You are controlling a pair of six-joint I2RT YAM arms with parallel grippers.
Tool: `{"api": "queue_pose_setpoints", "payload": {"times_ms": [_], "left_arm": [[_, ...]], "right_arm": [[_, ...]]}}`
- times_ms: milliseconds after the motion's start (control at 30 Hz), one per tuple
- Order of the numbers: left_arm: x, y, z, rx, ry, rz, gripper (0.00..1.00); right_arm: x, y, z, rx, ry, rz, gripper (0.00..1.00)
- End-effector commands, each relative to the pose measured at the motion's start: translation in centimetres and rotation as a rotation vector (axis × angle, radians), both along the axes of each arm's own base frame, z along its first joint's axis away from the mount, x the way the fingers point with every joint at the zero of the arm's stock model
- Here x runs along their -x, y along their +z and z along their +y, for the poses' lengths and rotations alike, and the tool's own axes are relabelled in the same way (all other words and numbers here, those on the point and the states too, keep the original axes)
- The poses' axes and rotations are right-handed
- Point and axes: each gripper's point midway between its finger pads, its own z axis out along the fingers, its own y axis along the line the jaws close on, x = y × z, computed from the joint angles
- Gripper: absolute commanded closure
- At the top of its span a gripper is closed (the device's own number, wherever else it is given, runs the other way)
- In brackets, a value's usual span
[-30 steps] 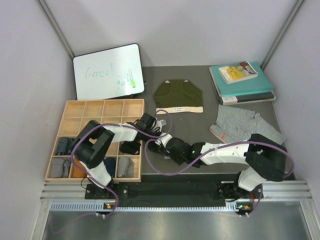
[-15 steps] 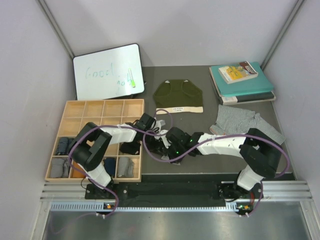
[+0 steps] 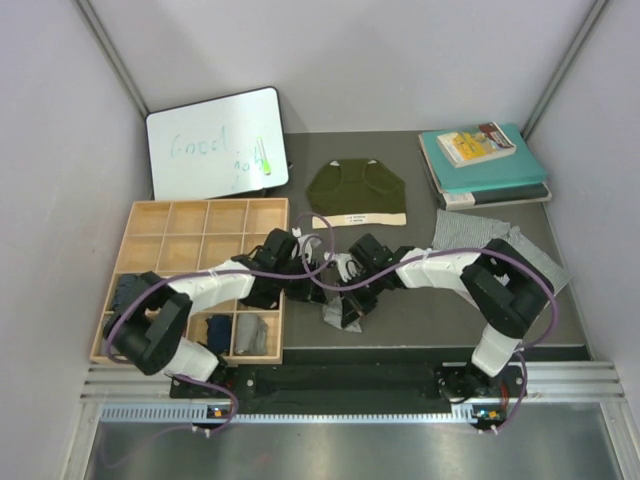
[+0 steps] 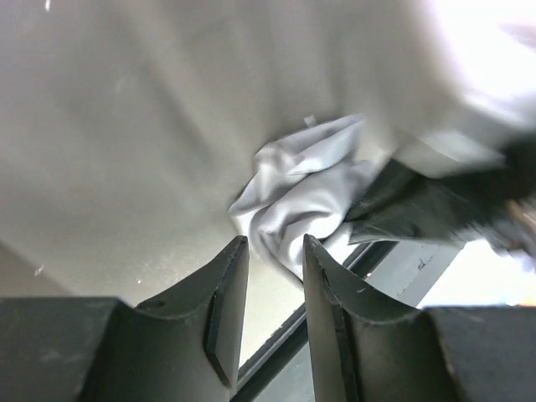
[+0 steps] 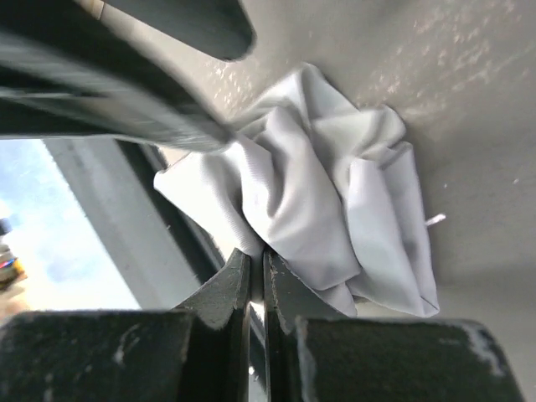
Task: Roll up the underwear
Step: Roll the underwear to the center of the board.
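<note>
Your right hand [image 5: 257, 253] is pinching the bunched light grey underwear [image 5: 335, 193], your left hand [image 4: 275, 243] released. You should be spreading it flat before rolling.

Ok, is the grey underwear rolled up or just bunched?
Bunched: the grey underwear lies in a loose, crumpled heap of uneven folds in both wrist views, with no tidy roll.

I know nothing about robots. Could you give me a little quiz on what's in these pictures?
1. Which garment lies crumpled nearest the arms' bases? A) olive green underwear B) light grey underwear C) patterned underwear
2. True or false: the left fingers stand apart with nothing between them.
3. Fill in: the books are stacked at the table's far ____ corner.
Key: 1 B; 2 true; 3 right.
</note>
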Motion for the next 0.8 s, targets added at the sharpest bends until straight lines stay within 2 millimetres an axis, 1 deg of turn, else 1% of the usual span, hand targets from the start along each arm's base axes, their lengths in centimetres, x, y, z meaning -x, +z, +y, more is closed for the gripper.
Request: {"api": "queue_pose_setpoints", "payload": {"times_ms": [0,33,67,100,133,167,200,233,300,467,567,667,700,767], "left_arm": [[-1.7,3.7,-1.4,0.144,-0.051,-0.228,0.63],[-1.6,4.1,-1.6,0.169,-0.061,-0.243,0.63],[-1.2,4.9,-2.0,0.208,-0.083,-0.257,0.62],[-0.8,4.8,-2.1,0.229,-0.093,-0.256,0.6],[-0.9,5.5,-2.7,0.268,-0.107,-0.289,0.58],[-0.4,5.9,-3.1,0.301,-0.135,-0.296,0.55],[0.0,5.6,-3.2,0.313,-0.146,-0.292,0.53],[-0.1,6.2,-3.7,0.348,-0.154,-0.314,0.52],[0.8,5.7,-4.2,0.371,-0.184,-0.286,0.5],[2.0,4.7,-5.5,0.408,-0.232,-0.269,0.49],[3.0,4.6,-6.0,0.424,-0.261,-0.248,0.49],[3.6,3.9,-6.0,0.404,-0.278,-0.227,0.49],[3.9,3.3,-5.7,0.383,-0.277,-0.212,0.49],[4.0,2.8,-5.5,0.361,-0.272,-0.21,0.5]], "right_arm": [[0.9,0.5,-0.5,-0.027,0.014,0.155,1.0],[0.9,0.7,-0.4,-0.049,0.019,0.183,1.0],[0.9,0.7,-0.4,-0.058,0.019,0.203,1.0],[0.7,0.5,-0.6,-0.06,0.012,0.221,1.0],[0.7,0.7,-0.5,-0.072,0.016,0.237,1.0],[0.6,0.6,-0.6,-0.075,0.019,0.239,1.0],[0.5,0.4,-0.9,-0.061,0.012,0.254,1.0],[0.3,0.3,-0.9,-0.063,0.014,0.271,1.0],[0.2,0.4,-0.9,-0.087,0.014,0.304,1.0],[-0.3,-0.1,-1.1,-0.082,-0.008,0.333,1.0],[-0.3,-0.4,-1.1,-0.069,-0.013,0.35,1.0],[-0.6,-0.5,-1.2,-0.069,-0.023,0.356,1.0],[-0.7,-0.5,-1.3,-0.07,-0.025,0.358,1.0],[-0.8,-0.5,-1.4,-0.071,-0.034,0.367,1.0]]}}
